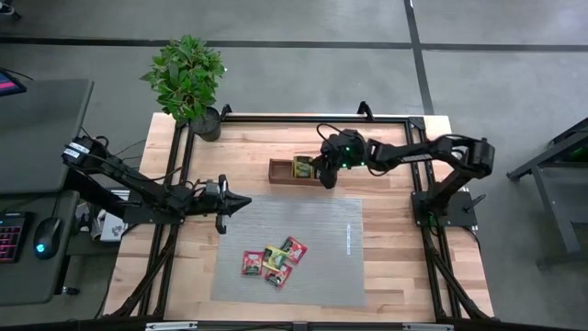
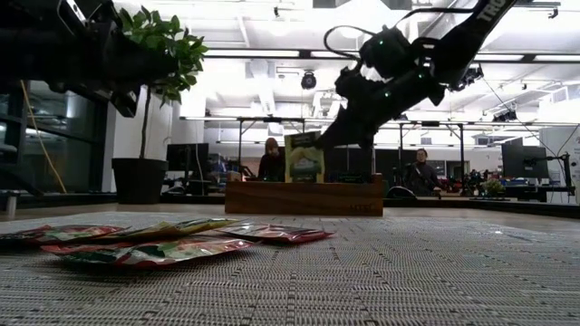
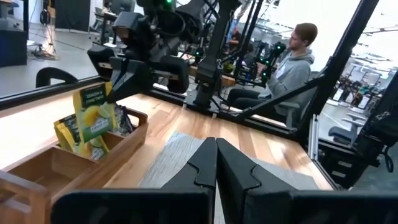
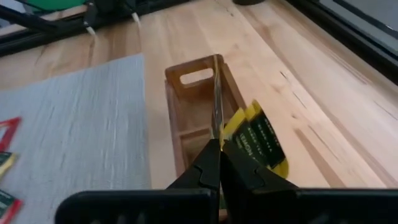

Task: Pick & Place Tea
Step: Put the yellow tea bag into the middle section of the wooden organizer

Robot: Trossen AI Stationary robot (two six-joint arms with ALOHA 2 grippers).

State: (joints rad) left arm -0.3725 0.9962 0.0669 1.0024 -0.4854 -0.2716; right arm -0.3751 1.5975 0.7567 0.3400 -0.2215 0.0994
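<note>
Two yellow sachets (image 4: pixel 258 140) lean in the wooden tray (image 4: pixel 186 81); the right wrist view shows the right end effector (image 4: pixel 218 146) pinching a third edge-on.

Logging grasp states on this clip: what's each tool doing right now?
Left tool: shut, empty, over the mat.
Right tool: shut on a yellow sachet, over the tray.
</note>
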